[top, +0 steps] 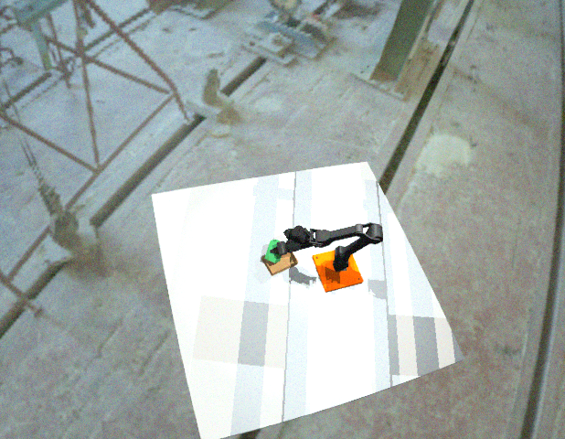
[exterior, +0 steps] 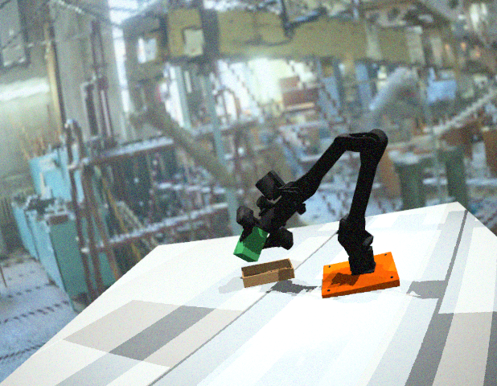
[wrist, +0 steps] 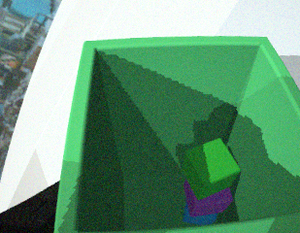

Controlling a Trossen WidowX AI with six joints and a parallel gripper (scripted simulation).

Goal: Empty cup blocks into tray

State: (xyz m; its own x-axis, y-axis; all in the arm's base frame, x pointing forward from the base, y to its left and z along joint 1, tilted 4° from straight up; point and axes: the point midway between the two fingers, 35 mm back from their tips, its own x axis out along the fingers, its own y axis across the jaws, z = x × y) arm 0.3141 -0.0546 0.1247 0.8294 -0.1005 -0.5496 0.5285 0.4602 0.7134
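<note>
Three small cubic blocks, green, purple and blue, are seen only in the wrist view, inside the green square-walled cup, toward its 5 o'clock. The black gripper is closed firmly on this cup. Exterior view shows the cup tilted, above the brown rectangular tray; top view puts it toward the tray's 11 o'clock.

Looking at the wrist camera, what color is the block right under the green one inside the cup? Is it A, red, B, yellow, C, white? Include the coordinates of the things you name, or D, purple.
D: in the wrist view, a purple block [wrist: 212,203] shows directly beneath the green block [wrist: 208,170] inside the green cup [exterior: 252,244] [wrist: 73,131].
</note>
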